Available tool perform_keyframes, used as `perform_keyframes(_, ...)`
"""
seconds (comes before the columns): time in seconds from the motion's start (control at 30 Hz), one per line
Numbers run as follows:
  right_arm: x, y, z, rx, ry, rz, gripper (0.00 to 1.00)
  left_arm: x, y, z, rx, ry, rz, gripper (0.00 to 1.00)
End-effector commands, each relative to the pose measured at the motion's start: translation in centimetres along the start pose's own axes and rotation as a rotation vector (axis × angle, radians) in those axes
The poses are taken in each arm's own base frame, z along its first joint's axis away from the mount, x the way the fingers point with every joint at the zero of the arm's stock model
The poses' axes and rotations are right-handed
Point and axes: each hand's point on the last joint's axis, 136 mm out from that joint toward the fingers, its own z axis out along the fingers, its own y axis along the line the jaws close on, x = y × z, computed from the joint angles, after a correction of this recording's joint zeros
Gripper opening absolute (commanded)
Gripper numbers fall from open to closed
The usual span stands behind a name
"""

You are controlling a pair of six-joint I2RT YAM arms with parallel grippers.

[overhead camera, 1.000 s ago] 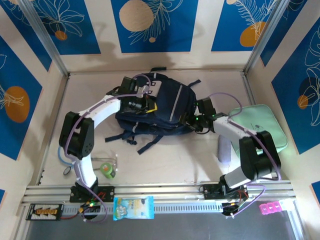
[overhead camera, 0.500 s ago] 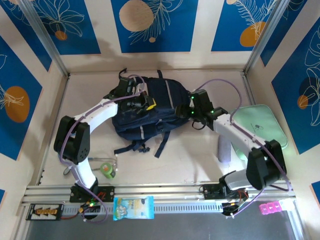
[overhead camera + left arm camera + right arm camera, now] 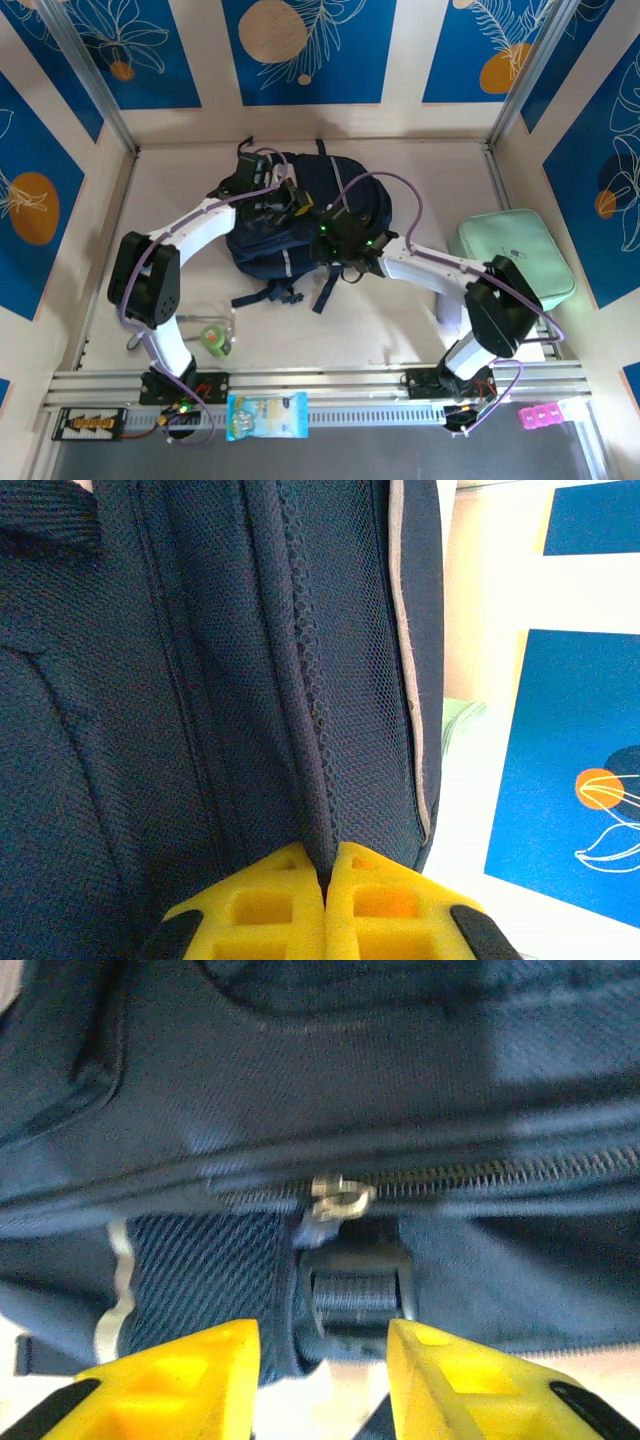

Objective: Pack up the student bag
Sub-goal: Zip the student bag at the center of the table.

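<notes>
From above, the student bag lay at the far middle of the table, with the left gripper on its far-left part and the right gripper over its near right side.

In the left wrist view, the yellow fingers were pressed together, seemingly pinching a fabric ridge.

In the right wrist view, the fingers stood spread, just near of a strap buckle and zip pull.

Left claw pinched shut on the student bag, right claw parted, both arms reaching inward

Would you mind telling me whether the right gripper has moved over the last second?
Yes: the right gripper has swung left, away from the mint-green case, over the student bag.
</notes>
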Motion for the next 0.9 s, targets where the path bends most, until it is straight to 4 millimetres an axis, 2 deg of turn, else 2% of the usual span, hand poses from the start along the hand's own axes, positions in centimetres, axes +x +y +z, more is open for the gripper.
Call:
perform_keyframes(0.0, -3.2, 1.1, 0.5, 0.001, -0.105, 0.002, 0.37, 0.0, -3.9, -1.2, 0.102, -0.02, 0.088, 0.0)
perform_keyframes(0.2, -3.6, 1.6, 2.6, 0.01, -0.105, -0.039, 0.34, 0.0, -4.0, -1.2, 0.107, -0.014, 0.088, 0.0)
perform_keyframes(0.37, -4.0, 0.4, 3.1, 0.076, -0.132, -0.06, 0.23, 0.1, -3.7, -1.2, 0.095, -0.008, 0.09, 0.0)
perform_keyframes(0.6, -4.8, 0.1, 1.2, 0.062, -0.204, -0.061, 0.1, -0.8, -2.7, -1.6, 0.063, -0.025, 0.093, 0.0)
perform_keyframes(0.73, -4.9, -0.3, -0.3, 0.059, -0.223, -0.037, 0.07, -1.2, -1.9, -1.8, 0.04, -0.03, 0.094, 0.0)
perform_keyframes(0.87, -4.0, -1.8, -1.5, 0.069, -0.208, -0.02, 0.07, -1.7, -1.4, -2.0, 0.035, -0.03, 0.086, 0.0)
